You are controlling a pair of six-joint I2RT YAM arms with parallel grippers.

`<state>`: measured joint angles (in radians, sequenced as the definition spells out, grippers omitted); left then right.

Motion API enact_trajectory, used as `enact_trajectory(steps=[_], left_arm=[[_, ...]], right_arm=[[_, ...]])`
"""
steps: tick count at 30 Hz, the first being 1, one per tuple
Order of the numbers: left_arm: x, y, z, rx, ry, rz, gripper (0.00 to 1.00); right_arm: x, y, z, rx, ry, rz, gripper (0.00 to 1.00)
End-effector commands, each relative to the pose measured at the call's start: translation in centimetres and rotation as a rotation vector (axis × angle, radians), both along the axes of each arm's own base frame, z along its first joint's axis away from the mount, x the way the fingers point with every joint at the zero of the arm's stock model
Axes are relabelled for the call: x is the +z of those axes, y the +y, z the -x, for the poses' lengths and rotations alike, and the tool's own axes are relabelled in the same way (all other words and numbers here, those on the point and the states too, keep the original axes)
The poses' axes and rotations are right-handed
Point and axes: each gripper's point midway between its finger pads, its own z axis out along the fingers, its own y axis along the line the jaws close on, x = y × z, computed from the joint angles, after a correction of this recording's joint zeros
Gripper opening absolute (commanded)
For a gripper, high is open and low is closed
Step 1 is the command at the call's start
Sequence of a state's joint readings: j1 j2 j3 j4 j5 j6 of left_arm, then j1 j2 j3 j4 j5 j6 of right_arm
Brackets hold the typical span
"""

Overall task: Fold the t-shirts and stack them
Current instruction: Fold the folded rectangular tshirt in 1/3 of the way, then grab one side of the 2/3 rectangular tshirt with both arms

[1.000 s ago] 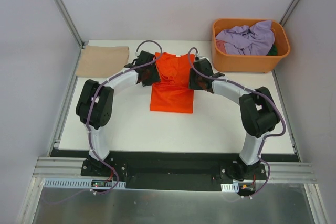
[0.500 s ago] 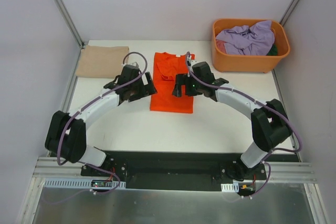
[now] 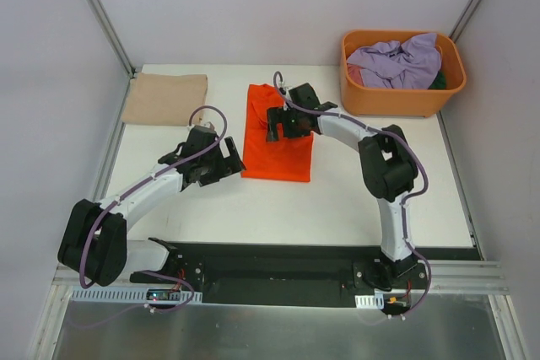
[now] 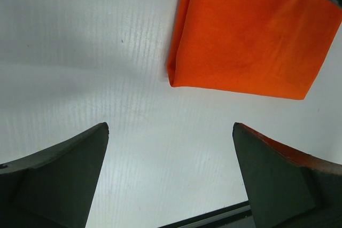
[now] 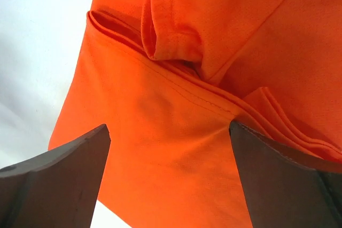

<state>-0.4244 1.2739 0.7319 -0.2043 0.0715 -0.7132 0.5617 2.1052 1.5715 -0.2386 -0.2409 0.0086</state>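
Note:
A bright orange t-shirt [image 3: 278,149] lies folded into a narrow rectangle in the middle of the white table [image 3: 337,200]. My right gripper [image 3: 272,124] is open right above its upper half, its jaws spread over the folded sleeve and seams [image 5: 176,78]. My left gripper [image 3: 226,166] is open and empty over bare table just left of the shirt's near left corner [image 4: 172,78]. A tan beige t-shirt [image 3: 164,98] lies folded at the far left. A lavender t-shirt [image 3: 396,62] and a bit of dark green cloth [image 3: 439,80] lie in the basket.
The orange plastic basket [image 3: 403,100] stands at the far right corner. Grey enclosure walls close in the table on the left, back and right. The table's near edge meets a black rail [image 3: 278,255].
Both grippers have let go of the orange shirt. My left gripper has drawn back toward me and left, off the cloth. My right gripper has swung left over the shirt's upper half.

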Motion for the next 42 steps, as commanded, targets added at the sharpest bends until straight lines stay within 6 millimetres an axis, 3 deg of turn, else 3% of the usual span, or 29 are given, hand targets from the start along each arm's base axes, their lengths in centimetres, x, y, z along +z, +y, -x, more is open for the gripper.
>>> enact_trajectory(steps=[1, 5, 9, 15, 20, 23, 29, 32, 35, 37, 39, 42], left_arm=[[1.1, -0.5, -0.2, -0.002, -0.032, 0.038, 0.99], [0.5, -0.5, -0.3, 0.000, -0.015, 0.030, 0.99], [-0.2, -0.9, -0.7, 0.000, 0.012, 0.028, 0.98], [-1.9, -1.9, -1.7, 0.023, 0.078, 0.051, 0.88], [-3.1, -2.6, -2.6, 0.041, 0.127, 0.059, 0.77], [-3.8, -2.6, -2.8, 0.056, 0.146, 0.051, 0.70], [-4.7, -3.3, -2.6, 0.034, 0.180, 0.068, 0.42], [-5.0, -3.6, -2.8, 0.017, 0.181, 0.079, 0.37], [-5.2, -4.1, -3.1, -0.009, 0.188, 0.082, 0.26], [-5.4, -4.4, -3.4, -0.019, 0.193, 0.084, 0.17], [-5.5, -4.4, -3.7, -0.021, 0.192, 0.079, 0.00], [-5.6, -4.1, -3.7, -0.008, 0.184, 0.066, 0.00]], right_arm=[[2.8, 0.4, -0.2, 0.093, -0.044, -0.002, 0.96], [5.8, 0.1, 1.1, 0.157, -0.115, -0.023, 0.96], [8.1, -1.9, 3.8, 0.228, -0.239, 0.003, 0.96], [5.9, -5.2, 11.9, 0.492, -0.347, 0.087, 0.96], [3.7, -5.7, 15.7, 0.621, -0.325, 0.083, 0.96], [2.8, -5.9, 16.0, 0.619, -0.299, 0.110, 0.96], [2.1, -6.2, 15.2, 0.595, -0.291, 0.154, 0.96], [1.7, -6.4, 15.0, 0.593, -0.280, 0.174, 0.98], [1.1, -6.7, 15.1, 0.596, -0.228, 0.209, 0.99], [0.7, -6.7, 15.2, 0.612, -0.215, 0.236, 0.97], [0.4, -6.6, 15.1, 0.615, -0.226, 0.270, 0.96], [-0.1, -6.8, 14.8, 0.616, -0.230, 0.331, 0.94]])
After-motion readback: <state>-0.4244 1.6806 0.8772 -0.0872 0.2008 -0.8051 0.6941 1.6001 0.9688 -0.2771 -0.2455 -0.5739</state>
